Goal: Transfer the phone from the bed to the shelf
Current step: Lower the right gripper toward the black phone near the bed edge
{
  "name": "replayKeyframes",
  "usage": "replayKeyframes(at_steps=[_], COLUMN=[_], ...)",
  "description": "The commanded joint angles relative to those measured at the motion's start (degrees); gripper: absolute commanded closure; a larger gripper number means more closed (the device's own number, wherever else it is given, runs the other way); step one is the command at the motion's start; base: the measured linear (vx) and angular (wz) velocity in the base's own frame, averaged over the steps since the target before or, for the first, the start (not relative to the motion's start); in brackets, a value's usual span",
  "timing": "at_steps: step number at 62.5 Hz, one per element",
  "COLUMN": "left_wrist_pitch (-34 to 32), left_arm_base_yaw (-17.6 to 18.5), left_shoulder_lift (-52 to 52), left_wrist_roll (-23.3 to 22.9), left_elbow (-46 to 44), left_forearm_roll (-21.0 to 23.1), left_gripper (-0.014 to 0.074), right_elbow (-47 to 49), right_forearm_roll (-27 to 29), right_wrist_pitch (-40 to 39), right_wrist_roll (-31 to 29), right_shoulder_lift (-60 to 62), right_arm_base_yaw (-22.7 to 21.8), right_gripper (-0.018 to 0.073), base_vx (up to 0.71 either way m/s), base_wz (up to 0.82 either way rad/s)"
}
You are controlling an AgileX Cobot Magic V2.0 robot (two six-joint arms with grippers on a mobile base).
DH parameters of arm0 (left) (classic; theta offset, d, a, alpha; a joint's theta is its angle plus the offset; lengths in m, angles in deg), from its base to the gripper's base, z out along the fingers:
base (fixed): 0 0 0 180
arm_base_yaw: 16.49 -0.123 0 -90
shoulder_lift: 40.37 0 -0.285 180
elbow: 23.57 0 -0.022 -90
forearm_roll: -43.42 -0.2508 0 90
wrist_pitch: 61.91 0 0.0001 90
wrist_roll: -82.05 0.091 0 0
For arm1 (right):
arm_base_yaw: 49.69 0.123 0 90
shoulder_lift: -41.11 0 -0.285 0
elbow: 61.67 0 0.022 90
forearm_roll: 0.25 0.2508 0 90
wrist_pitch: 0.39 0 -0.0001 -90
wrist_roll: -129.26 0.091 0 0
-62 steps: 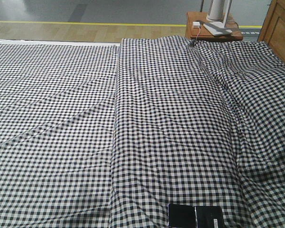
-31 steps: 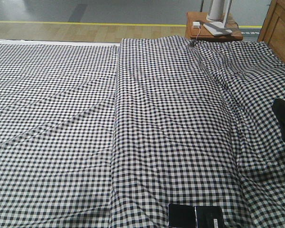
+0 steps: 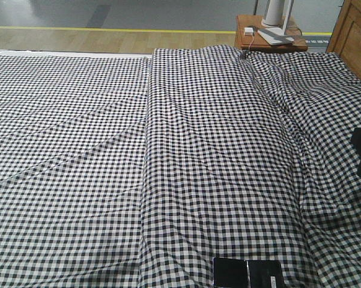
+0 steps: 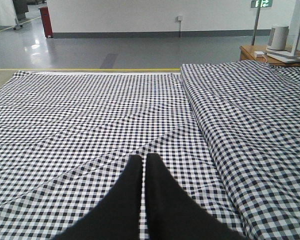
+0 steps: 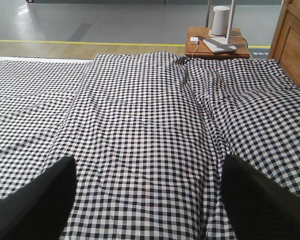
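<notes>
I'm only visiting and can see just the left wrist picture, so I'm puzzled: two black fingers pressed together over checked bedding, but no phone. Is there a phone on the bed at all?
Observer: Yes. The front view shows the phone lying flat and unfolded on the bed, at the picture's bottom edge.
Visitor: Is anything gripping it?
Observer: No. The right pincer is wide open in its own view, with only bedding between its fingers.
Visitor: Where is that pincer?
Observer: The front view shows just a dark shape at its right edge, probably that arm, apart from the phone.
</notes>
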Motion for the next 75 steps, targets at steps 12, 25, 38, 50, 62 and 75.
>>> replayKeyframes(at_steps=[12,25,38,50,62,75], left_wrist_pitch=[-4.18,-4.18,-4.18,-4.18,-4.18,-4.18], left_arm_base_yaw=[-0.11,-0.11,-0.11,-0.11,-0.11,-0.11], left_shoulder_lift=[0.38,0.38,0.38,0.38,0.38,0.38], left_wrist_roll=[-0.22,-0.22,-0.22,-0.22,-0.22,-0.22], left_elbow=[0.14,0.14,0.14,0.14,0.14,0.14], left_forearm_roll=[0.36,0.36,0.36,0.36,0.36,0.36], left_gripper=[0.0596,0.0596,0.0596,0.0596,0.0596,0.0596], right_elbow=[2.98,11.21,18.83,21.72,23.80,23.97], right_forearm_roll=[-0.54,-0.79,-0.73,0.00,5.98,21.70], right_wrist_pitch=[-3.85,2.74,10.59,13.68,18.12,20.93], right_wrist_roll=[0.45,-2.75,-2.64,-2.50,-7.72,-25.68], right_shoulder_lift=[-1.14,-9.39,-21.46,-31.64,-39.45,-46.50], right_arm_base_yaw=[0.04,-0.13,-0.42,-3.23,-10.18,-17.46], right_gripper=[0.0039,0.0039,0.0039,0.0039,0.0041,0.0041], base_vx=[0.00,0.00,0.00,0.00,0.00,0.00], base_wz=[0.00,0.00,0.00,0.00,0.00,0.00])
